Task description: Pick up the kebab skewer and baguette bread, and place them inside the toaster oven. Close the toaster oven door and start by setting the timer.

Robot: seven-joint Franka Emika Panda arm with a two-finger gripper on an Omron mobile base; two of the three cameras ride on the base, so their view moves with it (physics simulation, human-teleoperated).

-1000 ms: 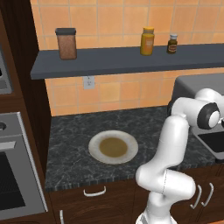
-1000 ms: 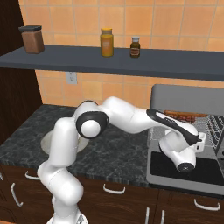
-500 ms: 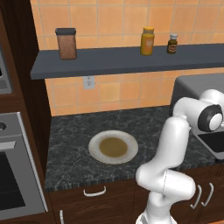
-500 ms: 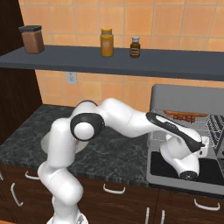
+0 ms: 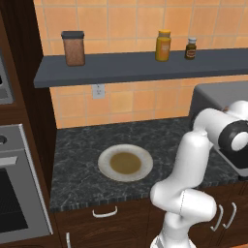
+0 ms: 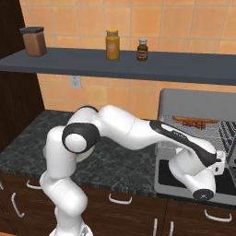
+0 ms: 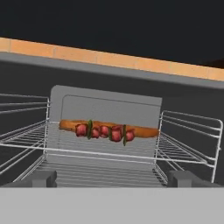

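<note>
End effector: the two dark-tipped end effector has its jaws spread as wide as they go and grips nothing; the hand view shows the two tips far apart at the bottom, facing into the oven cavity.
Arm: the white arm reaches from the base to the right, its wrist low in front of the boxy grey metal toaster oven.
Door: the dark glass toaster oven door lies folded down flat, open, under the wrist.
Skewer: the short kebab skewer with red chunks and green pieces lies on the wire rack inside the oven, towards the back.
Bread: the slim orange-brown baguette bread lies on the same rack, just behind the skewer and touching or nearly touching it; its ends stick out past the skewer on both sides.
Plate: a round white plate with a brownish centre sits on the dark speckled stone desk, well apart from the oven.
Shelf: a grey wall shelf carries a brown canister, a yellow jar and a small dark bottle.
</note>
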